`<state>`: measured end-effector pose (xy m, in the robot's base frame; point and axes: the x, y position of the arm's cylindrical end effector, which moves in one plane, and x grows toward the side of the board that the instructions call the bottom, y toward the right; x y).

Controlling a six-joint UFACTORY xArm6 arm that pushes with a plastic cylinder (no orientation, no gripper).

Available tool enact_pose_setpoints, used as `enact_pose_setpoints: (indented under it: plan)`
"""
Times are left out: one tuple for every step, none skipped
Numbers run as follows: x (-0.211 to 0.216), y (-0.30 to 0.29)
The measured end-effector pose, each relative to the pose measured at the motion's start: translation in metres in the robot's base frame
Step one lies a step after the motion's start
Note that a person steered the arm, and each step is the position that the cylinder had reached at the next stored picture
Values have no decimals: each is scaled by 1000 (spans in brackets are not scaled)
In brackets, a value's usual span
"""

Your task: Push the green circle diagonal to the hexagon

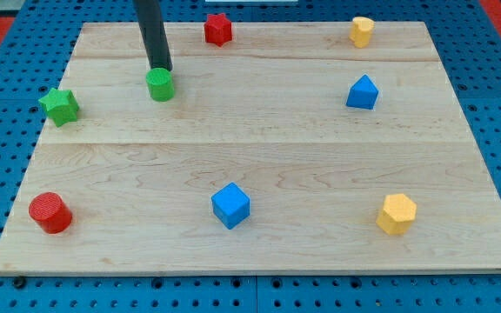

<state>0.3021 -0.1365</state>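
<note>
The green circle point(160, 85) stands on the wooden board point(259, 165) in the upper left part of the view. My tip point(159, 68) is just above it in the view, touching or nearly touching its top edge. The yellow hexagon point(397, 214) sits near the board's lower right corner, far from the green circle.
A green star point(60, 106) is at the left edge. A red star point(218, 29) is at the top, a yellow block point(362, 31) at the top right, and a blue block point(363, 92) below it. A red circle point(50, 213) is at lower left, a blue cube point(230, 205) at bottom centre.
</note>
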Motion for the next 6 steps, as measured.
enact_pose_setpoints:
  plan:
    - [-3, -66]
    - [-14, -110]
    - [25, -18]
    - [68, 94]
    - [84, 86]
    - [138, 62]
